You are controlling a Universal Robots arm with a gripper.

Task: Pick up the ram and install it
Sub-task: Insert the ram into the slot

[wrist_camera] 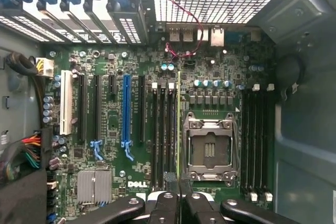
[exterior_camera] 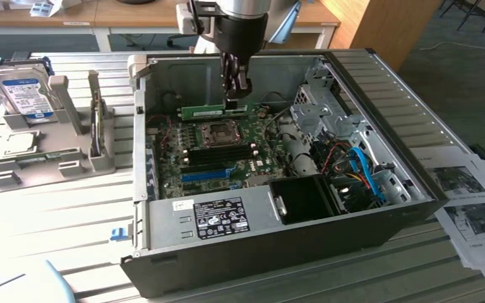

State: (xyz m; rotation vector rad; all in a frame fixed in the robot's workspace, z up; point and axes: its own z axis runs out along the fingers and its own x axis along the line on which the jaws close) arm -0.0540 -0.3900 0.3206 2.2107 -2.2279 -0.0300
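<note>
End effector: the end effector point(exterior_camera: 232, 100) reaches straight down into the open computer case point(exterior_camera: 398, 136), with its narrow fingers point(wrist_camera: 167, 203) closed on the ram.
Ram: the ram point(exterior_camera: 209, 111) is a thin green strip clamped near one end, standing on its long edge and held level. The rest of the strip extends toward the exterior view's left.
Ram position: it hangs inside the case above the motherboard point(exterior_camera: 251, 165), over the far side of the CPU socket point(exterior_camera: 220, 131). It appears raised off the board rather than seated.
Wrist view: the ram point(wrist_camera: 179, 124) appears edge-on as a fine green line running away from the end effector point(wrist_camera: 178, 195). The line lies between a bank of black memory slots point(wrist_camera: 164, 129) and the CPU socket point(wrist_camera: 208, 150), parallel to both.
Other slots: a second bank of black memory slots point(wrist_camera: 257, 140) lies on the far side of the socket. A long blue slot point(wrist_camera: 126, 114) stands well apart from the ram.
Case: it lies on its side on the tabletop point(exterior_camera: 57, 214) with the open side facing up.
Exterior view's left: a silver hard drive point(exterior_camera: 25, 95) with a blue label stands upright in a gray rack point(exterior_camera: 74, 165).
Exterior view's right: printed papers point(exterior_camera: 470, 189) lie beside the case.
</note>
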